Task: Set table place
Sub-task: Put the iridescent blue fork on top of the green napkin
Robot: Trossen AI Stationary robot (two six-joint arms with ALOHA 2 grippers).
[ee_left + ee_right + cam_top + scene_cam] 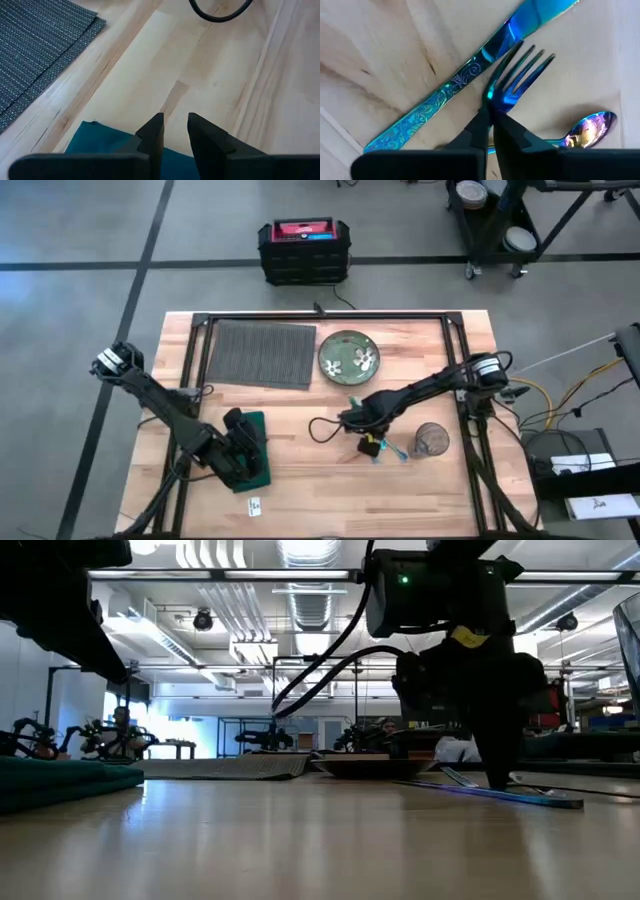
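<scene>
Low, right end effector [490, 112] pinching fork [512, 82].

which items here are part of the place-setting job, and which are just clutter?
Job:
placemat
plate
green napkin, left tool over it
fork, shut in right tool
knife
spoon
glass

Lying about:
black and red case on the floor
small white tag

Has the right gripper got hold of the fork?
Yes: in the right wrist view the right gripper is shut on the fork, which is beside the knife on the table.
</scene>
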